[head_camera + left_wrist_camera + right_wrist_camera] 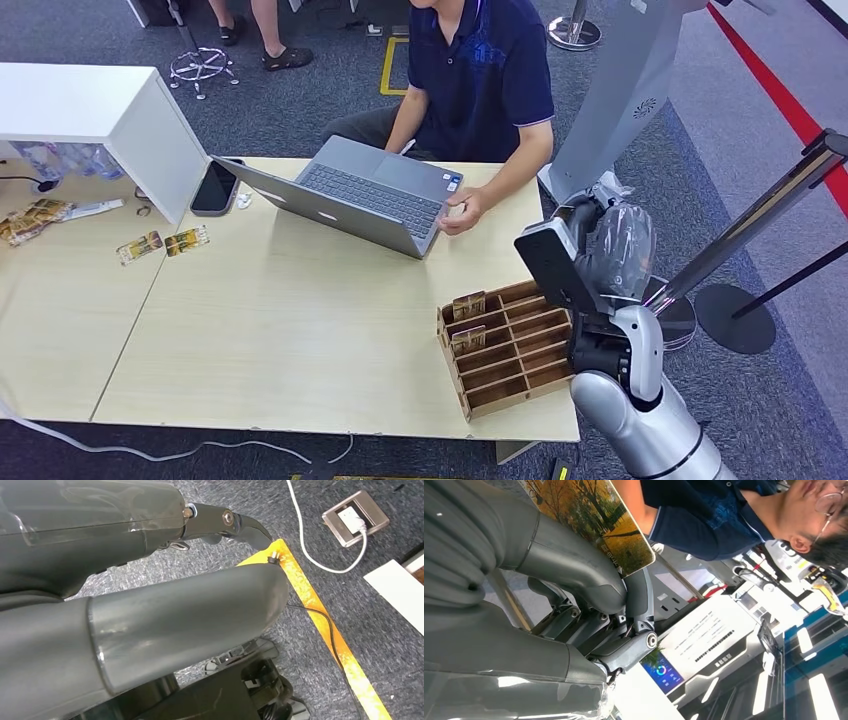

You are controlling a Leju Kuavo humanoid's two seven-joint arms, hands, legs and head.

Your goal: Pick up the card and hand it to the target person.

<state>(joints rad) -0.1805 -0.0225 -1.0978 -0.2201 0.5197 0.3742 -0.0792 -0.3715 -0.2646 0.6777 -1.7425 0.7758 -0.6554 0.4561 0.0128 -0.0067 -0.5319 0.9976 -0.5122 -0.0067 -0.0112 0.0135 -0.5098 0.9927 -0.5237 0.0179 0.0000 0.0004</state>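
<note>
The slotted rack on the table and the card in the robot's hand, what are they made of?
The brown slotted rack looks like thin unpainted plywood or stiff board: matte, with darker cut edges. The autumn-tree picture card, pinched in the right hand, seems to be glossy printed plastic or coated card, flat and rigid; which one is unclear.

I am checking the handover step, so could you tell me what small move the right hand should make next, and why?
Probably extend the right hand a little toward the person. In the right wrist view the card is already pinched between thumb and fingers, lifted clear of the rack, while the person's hand rests by the laptop, some way from the card.
</note>
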